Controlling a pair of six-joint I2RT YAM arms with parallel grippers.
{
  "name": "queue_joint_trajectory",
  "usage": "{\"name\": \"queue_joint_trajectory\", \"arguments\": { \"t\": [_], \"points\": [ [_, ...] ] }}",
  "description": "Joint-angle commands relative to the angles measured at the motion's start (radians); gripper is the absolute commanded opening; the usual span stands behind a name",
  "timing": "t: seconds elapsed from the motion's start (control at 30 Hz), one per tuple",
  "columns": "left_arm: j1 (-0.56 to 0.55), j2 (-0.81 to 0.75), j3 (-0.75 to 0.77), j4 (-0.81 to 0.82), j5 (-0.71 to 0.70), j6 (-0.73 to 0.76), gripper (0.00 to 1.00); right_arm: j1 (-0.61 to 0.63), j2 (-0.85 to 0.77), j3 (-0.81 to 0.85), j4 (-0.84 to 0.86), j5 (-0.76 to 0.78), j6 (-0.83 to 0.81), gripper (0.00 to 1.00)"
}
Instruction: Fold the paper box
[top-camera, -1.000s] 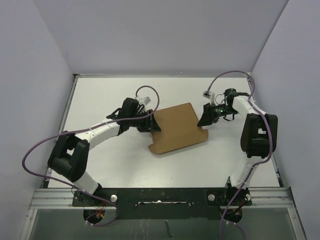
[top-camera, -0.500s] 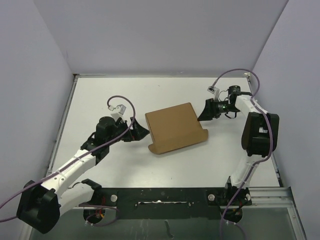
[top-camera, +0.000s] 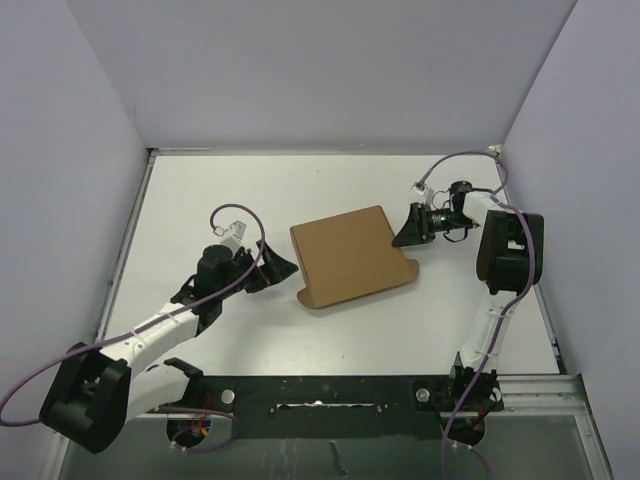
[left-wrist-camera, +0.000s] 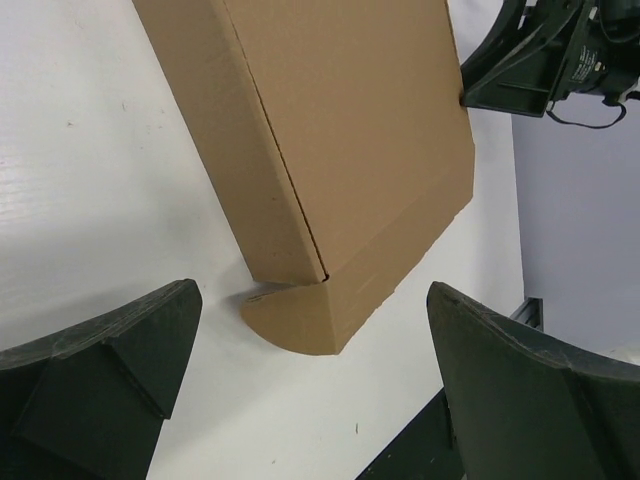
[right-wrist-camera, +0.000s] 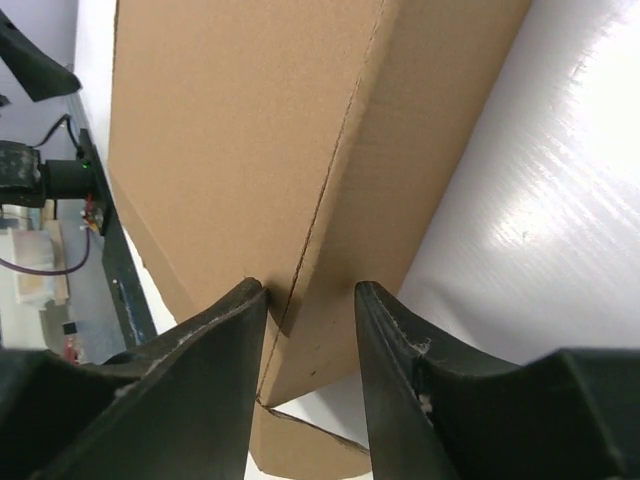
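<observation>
Seen from above, a white table (top-camera: 200, 190) sits between pale lilac walls (top-camera: 320, 70), with a black mounting rail (top-camera: 320, 392) along its near edge.

On the left, the left arm (top-camera: 150, 330) reaches diagonally from its base toward the middle of the table, with a purple cable (top-camera: 245, 213) looping above its wrist. The left gripper (top-camera: 283, 266) points at the paper box from just beside its left edge and does not touch it. Its dark fingers (left-wrist-camera: 100, 370) are spread wide with nothing between them. In the left wrist view they frame the box's near corner, with bare table between the fingers and the cardboard.

In the middle lies the paper box (top-camera: 350, 255), a shallow brown corrugated cardboard mailer resting flat on the table and turned slightly askew. Its lid panel is down. A rounded tab (left-wrist-camera: 290, 330) sticks out at the near left corner, and a creased strip runs along its front edge.

On the right, the right arm (top-camera: 505, 255) bends back over the table, with a purple cable (top-camera: 455, 158) arching over it. The right gripper (top-camera: 402, 236) sits at the box's right edge. Its fingers (right-wrist-camera: 190, 390) are partly apart, with the box's top crease and side wall showing in the gap. It is not clear whether the tips touch the cardboard.
</observation>
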Motion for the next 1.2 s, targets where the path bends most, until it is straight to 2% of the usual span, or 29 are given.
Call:
{"name": "queue_joint_trajectory", "arguments": {
  "t": [0.0,0.27,0.87,1.17],
  "points": [
    [0.004,0.054,0.015,0.134,-0.018,-0.070,0.98,-0.013,0.030,0.029,0.005,-0.044,0.024,0.38],
    [-0.020,0.184,0.019,0.225,-0.053,-0.158,0.98,-0.043,0.076,0.007,0.014,-0.062,0.052,0.30],
    [-0.068,0.417,0.052,0.404,-0.132,-0.250,0.98,-0.071,0.103,-0.010,0.025,-0.054,0.066,0.27],
    [-0.099,0.475,0.065,0.486,-0.165,-0.266,0.98,-0.097,0.119,-0.018,0.030,-0.068,0.077,0.24]
  ]
}}
